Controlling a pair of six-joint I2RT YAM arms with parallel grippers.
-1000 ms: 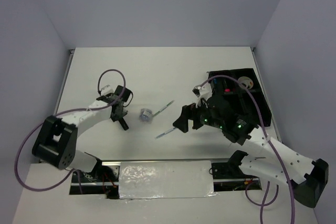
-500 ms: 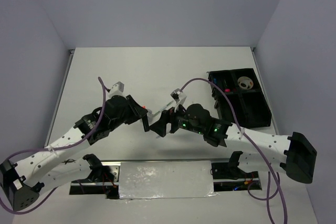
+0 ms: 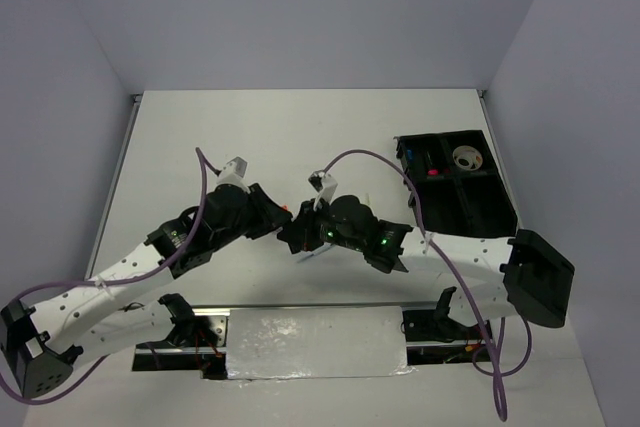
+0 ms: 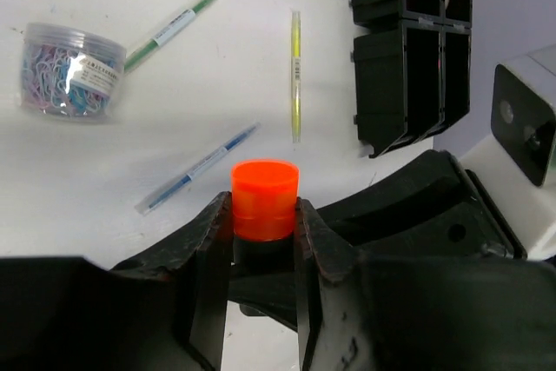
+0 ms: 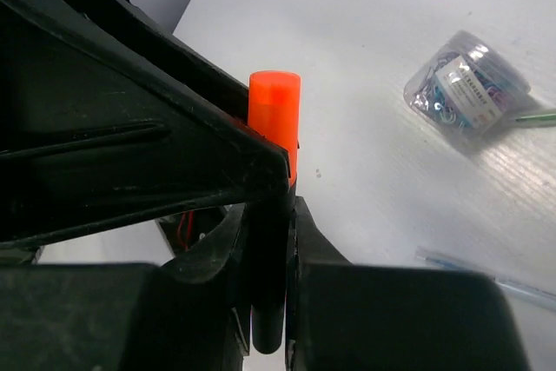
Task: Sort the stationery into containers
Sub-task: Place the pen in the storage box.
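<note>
So the orange-capped highlighter [image 4: 265, 200] is up off the table [image 3: 300, 127], a bit in from the middle of the near edge, right where the two arms meet. The left gripper [image 4: 263, 212] is clamped on it, fingers pressed to either side just under the cap. The right gripper [image 5: 269, 215] has its fingers either side of the black barrel too, but I honestly can't tell whether it's squeezing or just touching.

Looks like a hand-off to me. In the right wrist view the barrel runs along the right fingers with the orange end poking out past the tips, so the long axis is lined up with those jaws (not crossways).

The organiser tray [image 3: 505, 219] sits along the right edge toward the far corner, so the right arm is the nearer one for the drop.

Loose on the table beyond the grippers: a tub of paper clips [image 4: 69, 71], a green pen [image 4: 174, 28], a yellow stick [image 4: 295, 76] and a blue pen [image 4: 198, 169].
</note>
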